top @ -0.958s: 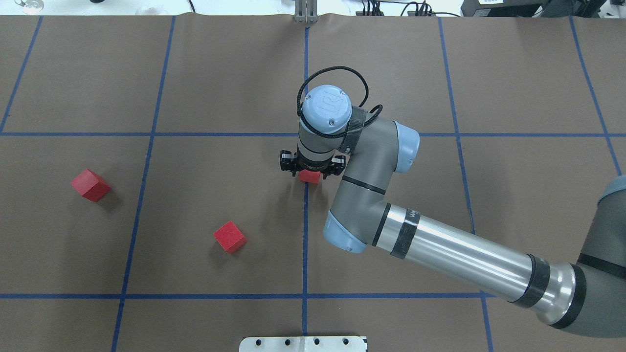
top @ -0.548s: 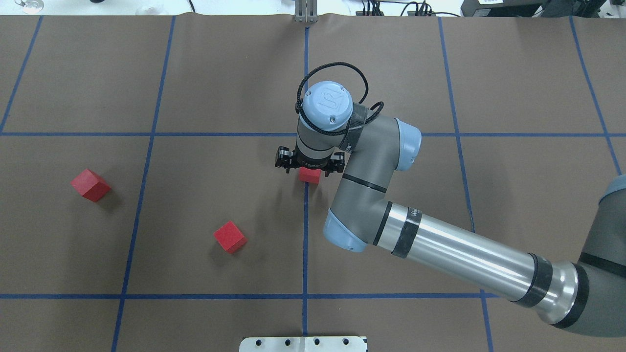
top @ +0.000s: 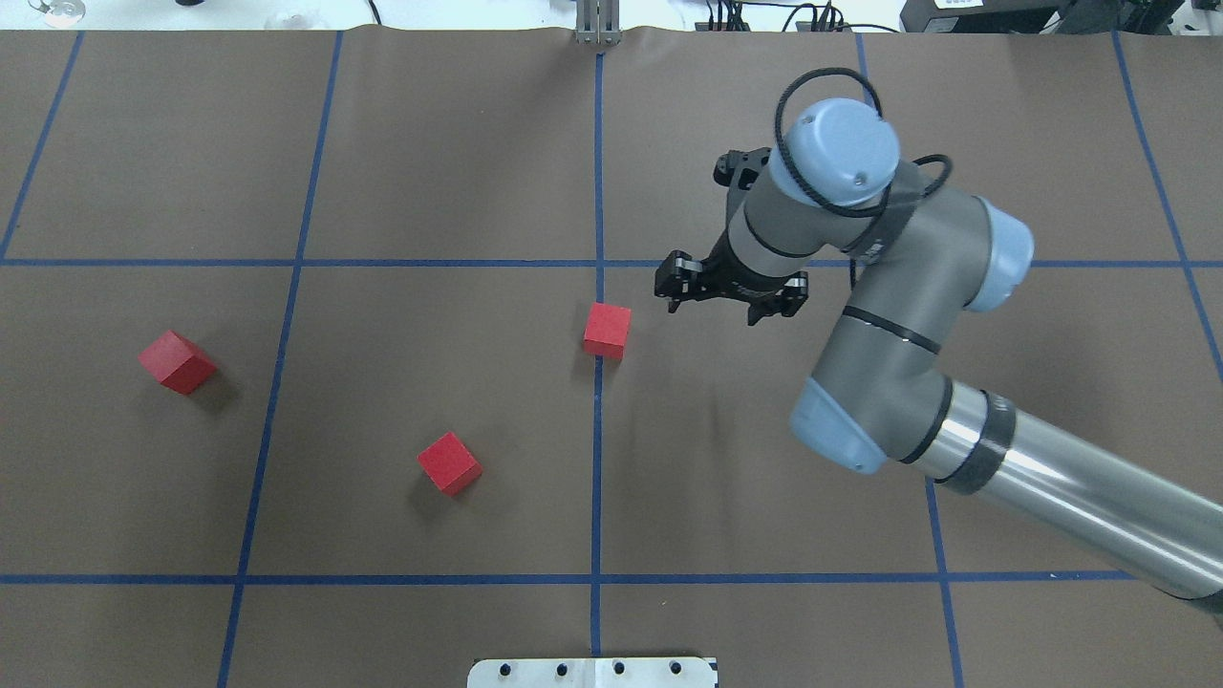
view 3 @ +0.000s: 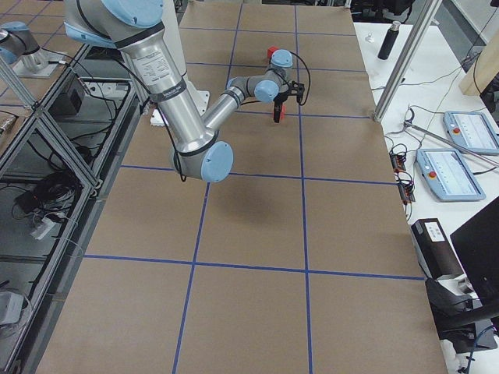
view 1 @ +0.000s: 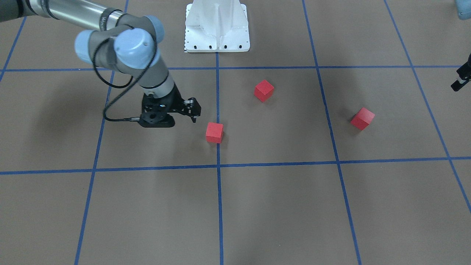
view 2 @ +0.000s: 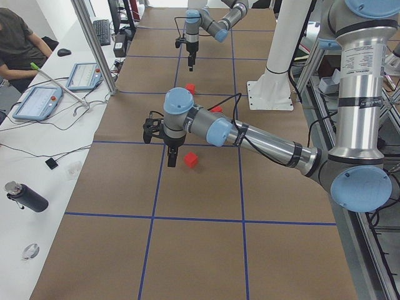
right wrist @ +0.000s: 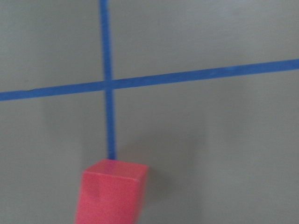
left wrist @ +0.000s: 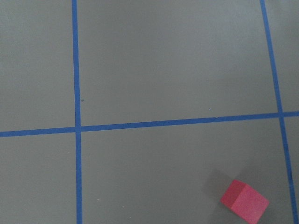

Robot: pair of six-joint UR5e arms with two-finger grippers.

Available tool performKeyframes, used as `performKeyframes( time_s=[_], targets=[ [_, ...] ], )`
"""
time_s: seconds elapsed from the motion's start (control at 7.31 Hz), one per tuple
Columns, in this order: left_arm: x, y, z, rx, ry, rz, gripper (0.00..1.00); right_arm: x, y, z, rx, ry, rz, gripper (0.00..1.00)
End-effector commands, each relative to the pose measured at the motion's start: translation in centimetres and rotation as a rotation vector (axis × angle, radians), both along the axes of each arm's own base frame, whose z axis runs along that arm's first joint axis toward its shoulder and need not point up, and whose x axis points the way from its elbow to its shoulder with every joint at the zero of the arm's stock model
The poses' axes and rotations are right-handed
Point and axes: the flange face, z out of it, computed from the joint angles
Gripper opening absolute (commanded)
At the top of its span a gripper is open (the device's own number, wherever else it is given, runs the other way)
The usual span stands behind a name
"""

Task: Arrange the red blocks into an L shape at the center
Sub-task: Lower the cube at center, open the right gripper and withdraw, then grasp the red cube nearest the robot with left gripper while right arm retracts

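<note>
One red block [top: 607,331] [view 1: 214,132] rests on the middle vertical blue line [top: 597,449] at the center. A second red block [top: 449,462] [view 1: 264,90] lies left of that line. The third red block [top: 177,361] [view 1: 362,118] is far to the left. My right gripper [top: 731,298] hangs open and empty, up and to the right of the center block, which fills the bottom of the right wrist view [right wrist: 112,191]. My left gripper [view 1: 461,79] hangs empty, high above the table, and I cannot tell whether it is open or closed. The left wrist view holds one red block [left wrist: 244,200] in its lower right corner.
Blue tape lines [top: 287,263] divide the brown mat into large squares. The white robot base plate [top: 592,672] [view 1: 217,25] sits at the near edge. A metal post [top: 597,21] stands at the far edge. A person [view 2: 19,44] sits at a side table with tablets.
My right gripper has left the center block, moving right and away from the robot. The block stays on the middle line. The other two blocks have not moved.
</note>
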Motion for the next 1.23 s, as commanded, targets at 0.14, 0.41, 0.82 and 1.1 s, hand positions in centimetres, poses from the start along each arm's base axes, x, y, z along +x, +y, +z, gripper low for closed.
performKeyframes(
  time_s=[0.14,0.41,0.82,1.1],
  targets=[
    [11.7,1.9,-6.2,-0.2,0.053,-0.056,1.0,14.0,-3.1,9.6,0.053,0.014,-0.067,0.99],
    [23.1,6.9,-11.0,-0.346,0.051,-0.133,1.0,19.4,-4.5,14.3,0.122,0.071,-0.096,0.99],
    [37.8,15.9,-16.4,-0.568,0.032,-0.21,1.0,20.0,-5.0,16.0,0.126,0.089,-0.1,0.99],
    [41.5,16.1,-19.2,-0.586,0.055,-0.218,1.0,20.3,-4.7,16.6,0.133,0.086,-0.098,0.99]
  ],
)
